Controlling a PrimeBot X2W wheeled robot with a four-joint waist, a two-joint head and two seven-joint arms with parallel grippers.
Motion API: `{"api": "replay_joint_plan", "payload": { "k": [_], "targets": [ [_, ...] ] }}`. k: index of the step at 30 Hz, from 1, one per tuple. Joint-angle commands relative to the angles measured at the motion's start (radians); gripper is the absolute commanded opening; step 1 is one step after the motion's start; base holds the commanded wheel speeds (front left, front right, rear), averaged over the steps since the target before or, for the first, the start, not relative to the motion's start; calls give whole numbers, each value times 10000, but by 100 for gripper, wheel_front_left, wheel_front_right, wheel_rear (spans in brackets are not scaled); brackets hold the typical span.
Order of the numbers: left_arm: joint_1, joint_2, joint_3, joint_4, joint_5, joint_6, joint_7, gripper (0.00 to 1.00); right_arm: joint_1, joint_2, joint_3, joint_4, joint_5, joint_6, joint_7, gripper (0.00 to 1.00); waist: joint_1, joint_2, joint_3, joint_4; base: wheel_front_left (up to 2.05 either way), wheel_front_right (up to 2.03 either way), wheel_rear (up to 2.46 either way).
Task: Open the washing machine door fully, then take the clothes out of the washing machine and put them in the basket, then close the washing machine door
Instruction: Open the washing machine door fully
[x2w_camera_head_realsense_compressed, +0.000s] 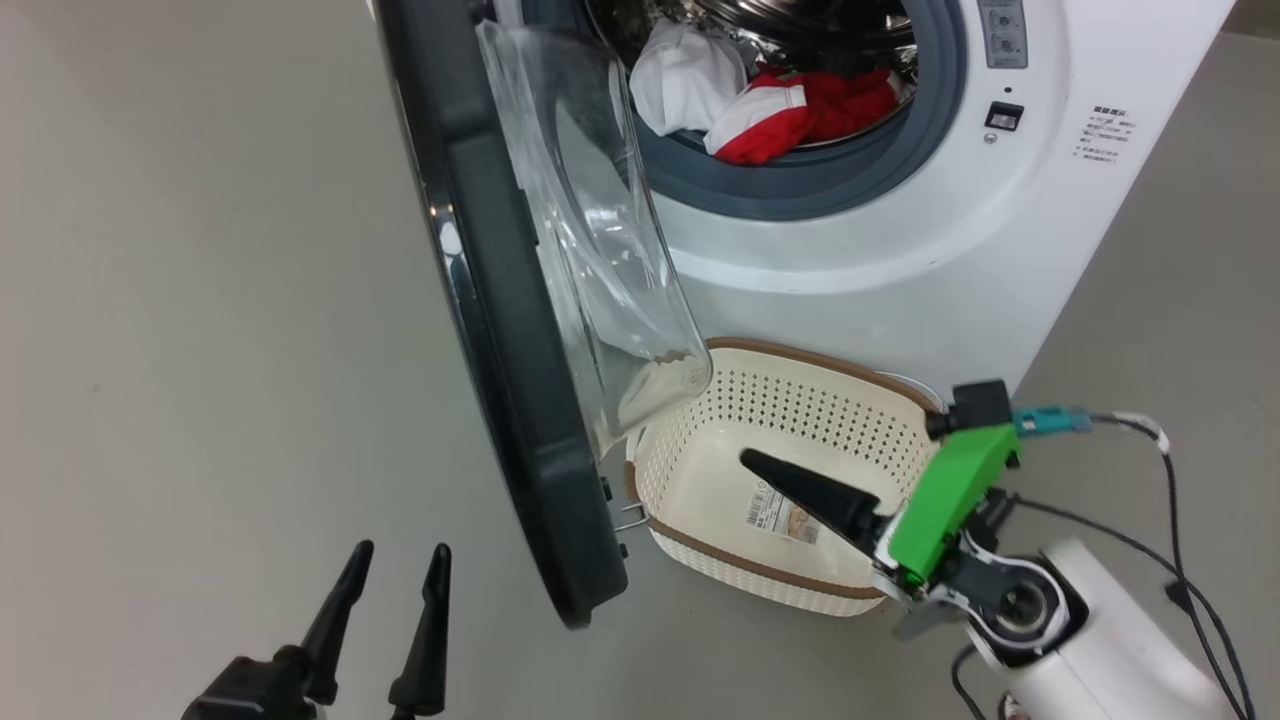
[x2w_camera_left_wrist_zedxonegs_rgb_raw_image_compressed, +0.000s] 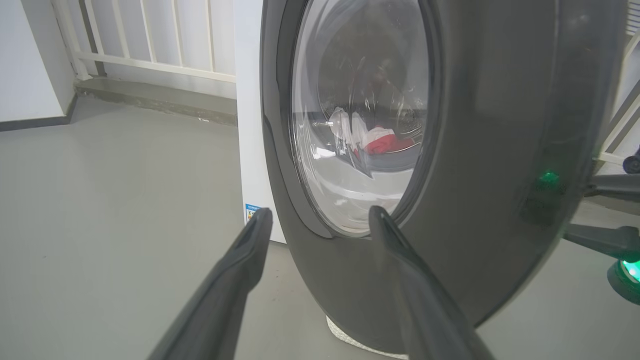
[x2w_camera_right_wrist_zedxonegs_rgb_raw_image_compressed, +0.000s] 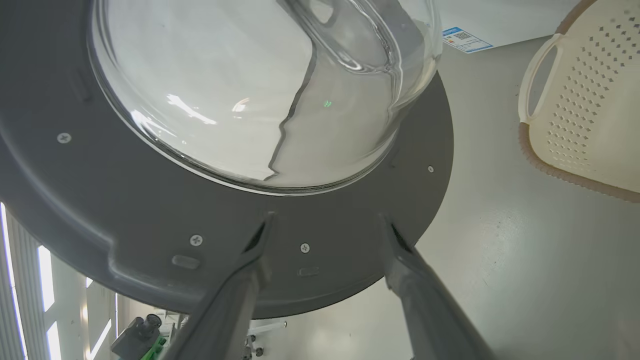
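Note:
The white washing machine (x2w_camera_head_realsense_compressed: 900, 250) stands at the top with its door (x2w_camera_head_realsense_compressed: 500, 300) swung out to the left, seen edge-on, the glass bowl facing right. The clothes lie at the drum's mouth: a white garment (x2w_camera_head_realsense_compressed: 685, 80) and a red one (x2w_camera_head_realsense_compressed: 810, 115). The cream basket (x2w_camera_head_realsense_compressed: 800, 355) sits empty on the floor before the machine. My right gripper (x2w_camera_head_realsense_compressed: 790, 485) hovers over the basket, open (x2w_camera_right_wrist_zedxonegs_rgb_raw_image_compressed: 326, 219), facing the door's inner side (x2w_camera_right_wrist_zedxonegs_rgb_raw_image_compressed: 125, 200). Low at the left, my left gripper (x2w_camera_head_realsense_compressed: 400, 570) stands open (x2w_camera_left_wrist_zedxonegs_rgb_raw_image_compressed: 319, 214) before the door's outer face (x2w_camera_left_wrist_zedxonegs_rgb_raw_image_compressed: 500, 150).
Bare grey floor (x2w_camera_head_realsense_compressed: 200, 350) stretches left of the door. A black cable (x2w_camera_head_realsense_compressed: 1170, 480) trails from my right wrist beside the machine. A white railing (x2w_camera_left_wrist_zedxonegs_rgb_raw_image_compressed: 150, 30) runs behind the machine. The basket's handle (x2w_camera_right_wrist_zedxonegs_rgb_raw_image_compressed: 537, 75) is right of the door's lower edge.

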Motion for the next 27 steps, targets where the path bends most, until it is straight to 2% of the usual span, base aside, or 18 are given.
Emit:
{"api": "replay_joint_plan", "payload": {
  "k": [1,12,17,18,24,27],
  "targets": [
    [-192,89,391,-203,46,-54,-120,100,202,-78,85,-215,-133,77,-357,100,0,-1,-27,-70,0,0,0],
    [-95,89,500,-185,81,-54,-120,100,1229,-1056,375,214,-859,77,-2321,100,0,-1,-119,-293,0,0,0],
    [-65,89,530,-163,83,-54,-120,100,1469,-1374,739,203,-1541,77,-3957,100,0,-1,-171,-371,0,0,0],
    [-65,89,530,-163,83,-54,-120,100,1469,-1374,739,203,-1541,77,-3957,100,0,-1,-171,-371,0,0,0],
    [-12,89,542,-150,114,-54,-120,100,1345,-1760,1764,542,-3088,77,-6635,100,0,-1,-231,-495,0,0,0],
    [7,89,531,-151,137,-54,-120,100,1179,-1859,2158,870,-3864,77,-7362,100,0,-1,-259,-526,0,0,0]
  ]
}}
